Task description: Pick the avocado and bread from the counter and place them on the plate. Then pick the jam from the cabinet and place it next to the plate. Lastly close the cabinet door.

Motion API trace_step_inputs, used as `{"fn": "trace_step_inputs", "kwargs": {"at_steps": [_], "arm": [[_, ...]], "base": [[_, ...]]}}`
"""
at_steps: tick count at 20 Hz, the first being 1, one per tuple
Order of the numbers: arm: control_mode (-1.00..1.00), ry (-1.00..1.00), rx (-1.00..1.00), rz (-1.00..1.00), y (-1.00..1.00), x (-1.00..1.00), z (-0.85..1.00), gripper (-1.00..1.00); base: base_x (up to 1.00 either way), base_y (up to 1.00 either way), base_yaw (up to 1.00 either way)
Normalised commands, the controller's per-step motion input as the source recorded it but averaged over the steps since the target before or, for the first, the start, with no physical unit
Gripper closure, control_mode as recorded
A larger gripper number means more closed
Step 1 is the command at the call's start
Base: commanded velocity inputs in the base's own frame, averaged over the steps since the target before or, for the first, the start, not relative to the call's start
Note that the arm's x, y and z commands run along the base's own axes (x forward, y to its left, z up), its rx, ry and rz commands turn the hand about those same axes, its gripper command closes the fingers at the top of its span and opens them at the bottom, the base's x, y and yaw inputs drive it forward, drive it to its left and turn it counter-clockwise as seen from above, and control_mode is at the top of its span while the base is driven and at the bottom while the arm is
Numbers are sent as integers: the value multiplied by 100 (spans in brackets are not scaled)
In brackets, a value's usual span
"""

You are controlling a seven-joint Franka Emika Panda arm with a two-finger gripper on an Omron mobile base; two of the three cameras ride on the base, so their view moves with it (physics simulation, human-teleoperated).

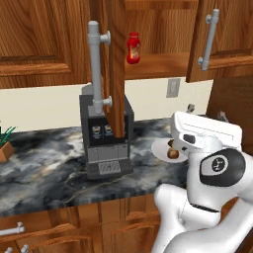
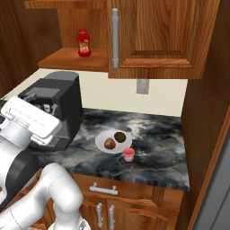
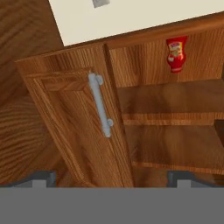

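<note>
End effector [image 3: 112, 178], jaws spread and empty, faces the cabinet door [image 3: 74, 127] just ahead.

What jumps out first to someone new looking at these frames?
The tall reddish-brown wooden cabinet door with its long grey bar handle hangs open over the black coffee machine, and a red labelled bottle stands on the shelf behind it. On the dark veined marble counter, the flat round white plate holds the brown bread lump and dark olive avocado, the small pink jam jar beside it.
</note>
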Motion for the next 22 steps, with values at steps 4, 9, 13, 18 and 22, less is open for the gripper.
{"fn": "trace_step_inputs", "kwargs": {"at_steps": [4,9,13,18,22], "arm": [[-100,4,-4,0,85,-78,0,-100],[-100,7,-1,0,89,-79,0,-100],[-100,12,-4,-1,99,-76,0,-100],[-100,21,-8,0,100,-60,-2,-100],[-100,30,-10,0,100,-37,-16,-100]], "base": [[0,0,0],[0,0,0],[0,0,0],[0,0,0],[0,0,0]]}}
